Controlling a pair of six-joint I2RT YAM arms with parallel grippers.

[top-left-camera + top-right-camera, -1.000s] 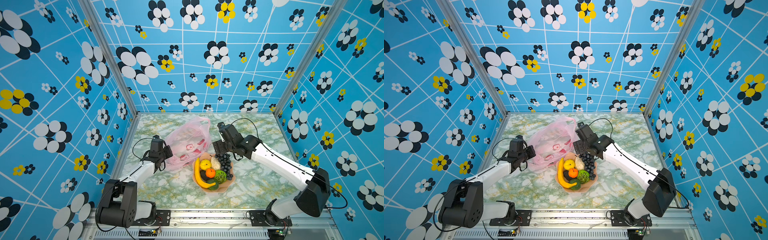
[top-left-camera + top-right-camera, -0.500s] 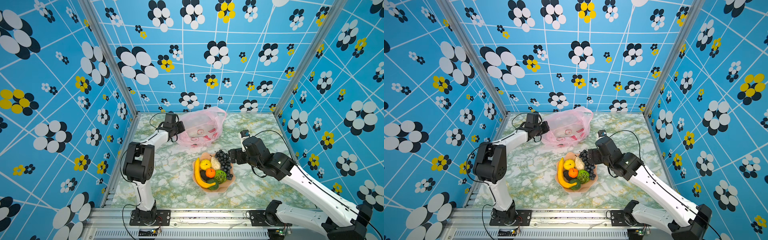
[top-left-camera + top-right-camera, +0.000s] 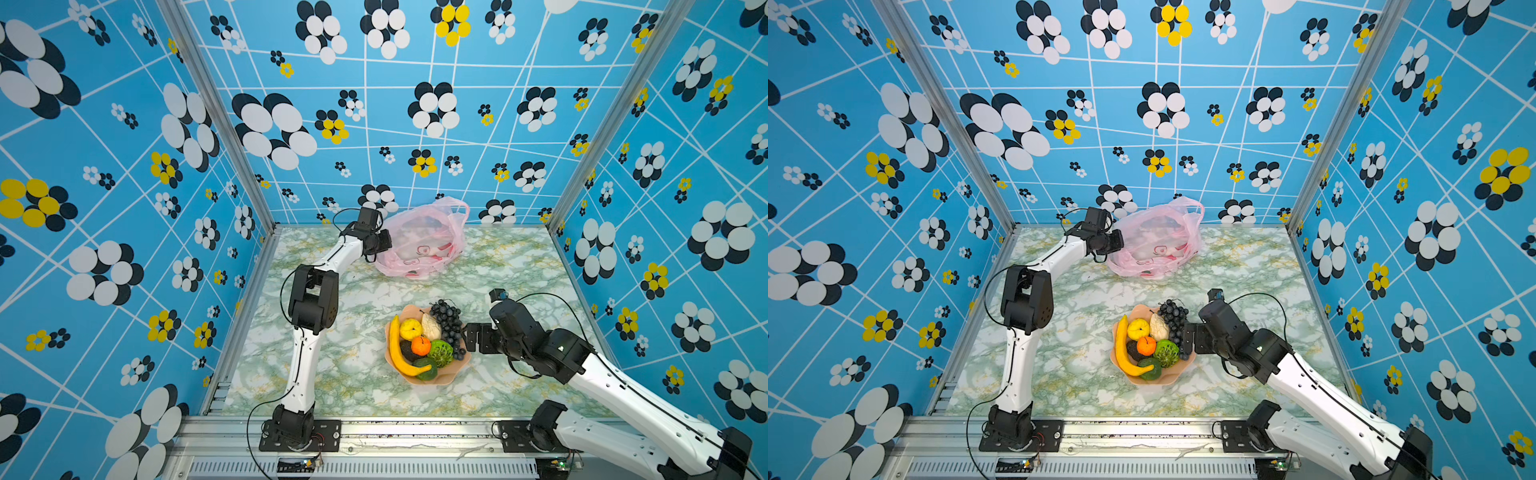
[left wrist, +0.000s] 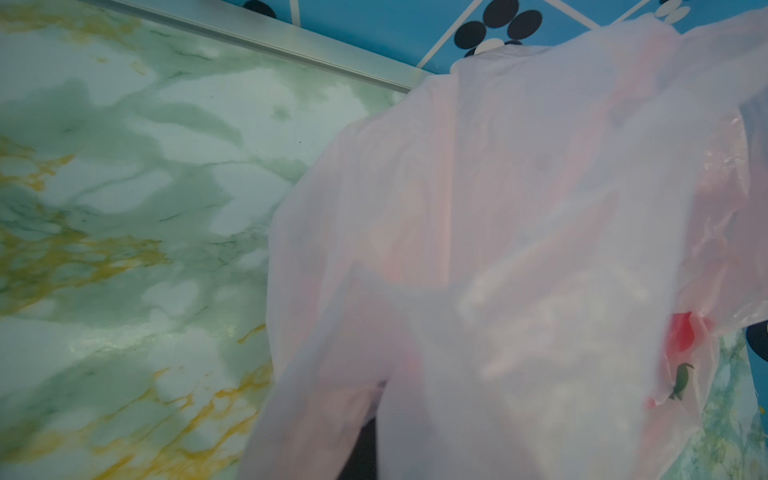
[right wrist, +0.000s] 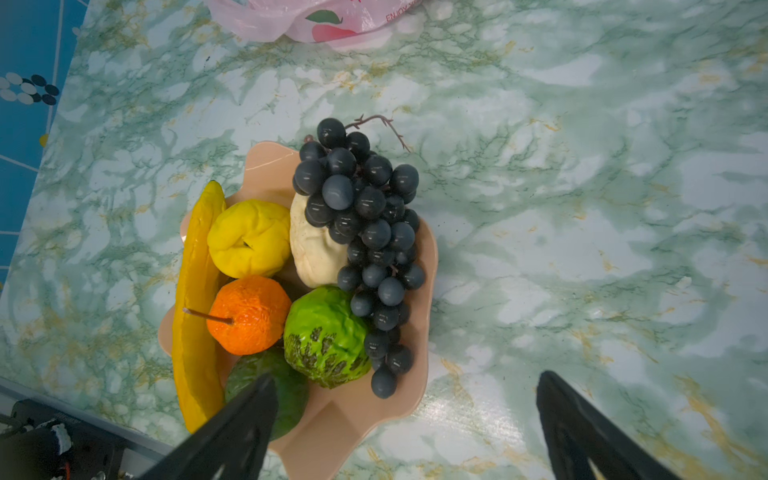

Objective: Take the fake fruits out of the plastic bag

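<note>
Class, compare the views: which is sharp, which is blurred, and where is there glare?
Left wrist view: the plastic bag sits close to the lens, soft and smeared. Right wrist view: the grape bunch is crisp; a pale sheen lies on the table beside the bowl. Both top views: even light, no harsh shadows.

The fake fruits (image 3: 430,332) lay heaped together at lower centre in both top views: yellow banana (image 3: 394,349), dark grape bunch (image 3: 446,320), small orange (image 3: 420,345). The crinkled pink plastic bag (image 3: 419,245) slumped at upper centre, well apart.
</note>
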